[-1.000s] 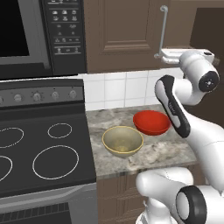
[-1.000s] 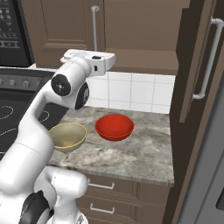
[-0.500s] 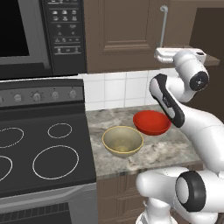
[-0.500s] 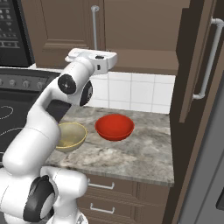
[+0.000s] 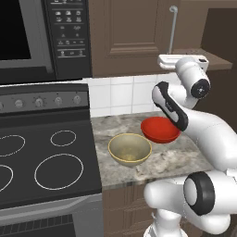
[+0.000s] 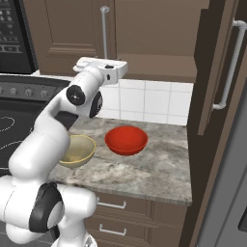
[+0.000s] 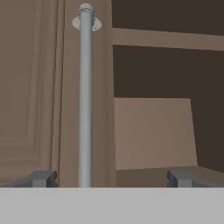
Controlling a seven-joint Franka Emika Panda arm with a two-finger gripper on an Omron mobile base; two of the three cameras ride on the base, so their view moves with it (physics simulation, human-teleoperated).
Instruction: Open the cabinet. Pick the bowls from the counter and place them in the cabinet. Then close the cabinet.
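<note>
- Beige-tan round bowl with a yellowish rim (image 5: 130, 149) sits upright on the speckled grey-beige stone counter (image 5: 176, 159), beside the black glass stovetop (image 5: 46, 162); not yet picked.
- Glossy red round bowl (image 5: 159, 129) just to its right, nearer the tiled wall, also upright.
- Brown wooden wall cabinet (image 6: 72, 34): left door shut, its long silver bar handle (image 7: 85, 96) vertical; right side stands open, wooden shelf (image 7: 168, 39) exposed.
- Two-finger gripper (image 7: 111, 178) raised to cabinet level, fingers spread wide, holding nothing; handle lies between the tips, nearer the left tip, likely lined up for a pull.
</note>
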